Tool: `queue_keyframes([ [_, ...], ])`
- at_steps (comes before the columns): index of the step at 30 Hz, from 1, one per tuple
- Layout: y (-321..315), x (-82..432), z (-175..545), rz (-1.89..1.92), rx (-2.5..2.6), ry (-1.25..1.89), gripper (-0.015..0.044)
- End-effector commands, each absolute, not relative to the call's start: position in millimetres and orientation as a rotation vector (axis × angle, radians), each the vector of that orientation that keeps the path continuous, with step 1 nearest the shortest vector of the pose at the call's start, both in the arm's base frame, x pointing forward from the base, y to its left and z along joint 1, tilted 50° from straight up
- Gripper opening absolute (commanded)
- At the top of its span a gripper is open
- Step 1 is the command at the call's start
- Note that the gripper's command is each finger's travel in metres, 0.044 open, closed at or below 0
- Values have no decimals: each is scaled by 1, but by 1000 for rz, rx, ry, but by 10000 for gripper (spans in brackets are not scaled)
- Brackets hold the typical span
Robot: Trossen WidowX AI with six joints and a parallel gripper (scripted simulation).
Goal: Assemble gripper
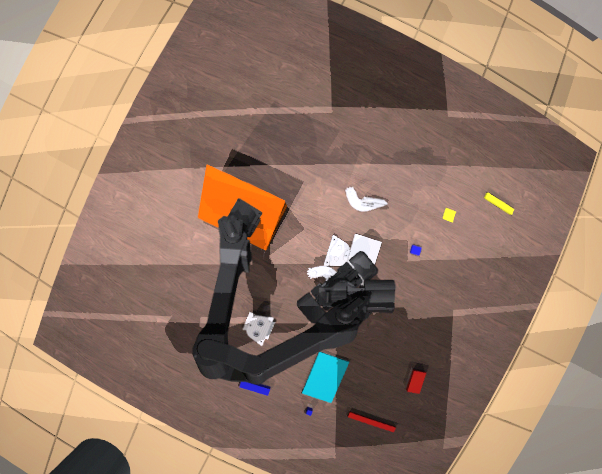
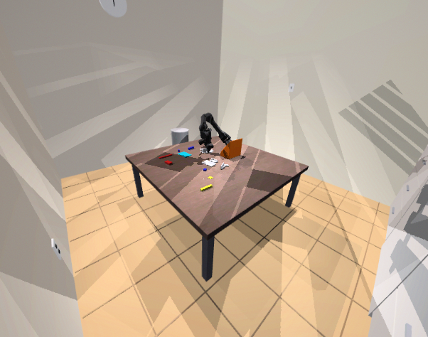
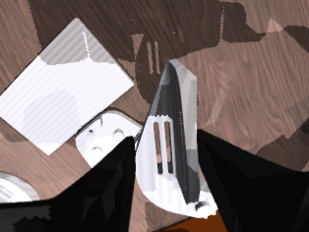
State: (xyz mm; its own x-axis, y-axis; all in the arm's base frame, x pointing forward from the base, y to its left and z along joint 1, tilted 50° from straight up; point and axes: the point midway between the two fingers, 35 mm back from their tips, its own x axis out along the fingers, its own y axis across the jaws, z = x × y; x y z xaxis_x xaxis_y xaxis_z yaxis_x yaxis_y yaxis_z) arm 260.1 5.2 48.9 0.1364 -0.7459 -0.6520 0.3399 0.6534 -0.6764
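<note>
My gripper (image 3: 163, 140) (image 2: 208, 149) is shut on a white jaw (image 1: 320, 272) (image 3: 153, 184), around its slotted middle. The jaw's toothed end points toward the bottom of the wrist view; its height above the table is hard to tell. The gripper base, a white plate with two round features (image 1: 335, 251) (image 3: 106, 140) joined or close to a white rectangular part (image 1: 365, 245) (image 3: 81, 95), lies beside it. The other white jaw (image 1: 362, 204) (image 2: 224, 166) (image 3: 16, 188) lies apart on the table. The housing plate (image 1: 259, 327), with two round holes, lies left of the gripper.
An orange wedge block (image 1: 240, 188) (image 2: 234, 148) stands left of the base, the arm passing over it. A cyan plate (image 1: 325, 377), red blocks (image 1: 416, 381) (image 1: 371, 421), a blue bar (image 1: 254, 388), a blue cube (image 1: 415, 250) and yellow blocks (image 1: 449, 214) (image 1: 499, 203) lie around.
</note>
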Motion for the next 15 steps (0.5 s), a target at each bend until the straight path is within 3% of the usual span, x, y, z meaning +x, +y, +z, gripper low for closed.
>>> queue_keyframes([
  [1,10,258,44,-759,-489,1233,134],
  [15,23,251,27,-538,-792,1377,134],
])
